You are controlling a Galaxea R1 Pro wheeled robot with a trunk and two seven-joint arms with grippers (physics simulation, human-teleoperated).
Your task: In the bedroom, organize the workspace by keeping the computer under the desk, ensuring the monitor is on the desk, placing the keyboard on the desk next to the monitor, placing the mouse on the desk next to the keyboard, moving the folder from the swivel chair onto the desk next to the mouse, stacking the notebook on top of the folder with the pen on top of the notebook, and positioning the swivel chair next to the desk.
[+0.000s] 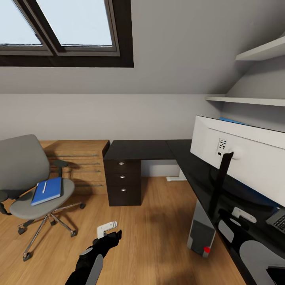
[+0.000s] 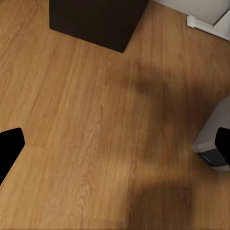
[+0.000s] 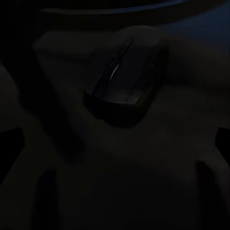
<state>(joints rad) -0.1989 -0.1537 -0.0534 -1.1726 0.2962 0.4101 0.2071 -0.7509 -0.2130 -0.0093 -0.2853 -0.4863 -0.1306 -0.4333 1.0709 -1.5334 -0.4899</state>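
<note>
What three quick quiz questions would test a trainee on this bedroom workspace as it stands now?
1. True or false: the folder lies on the seat of the swivel chair.
2. What thin white thing rests on top of the folder?
A. a cable
B. the pen
C. a spoon
3. Fill in: the monitor stands on the ____ with its white back toward the head camera.

Key:
1. True.
2. B.
3. desk; the computer stands on the floor beside it, and the left gripper hangs open over bare wood floor.
</note>
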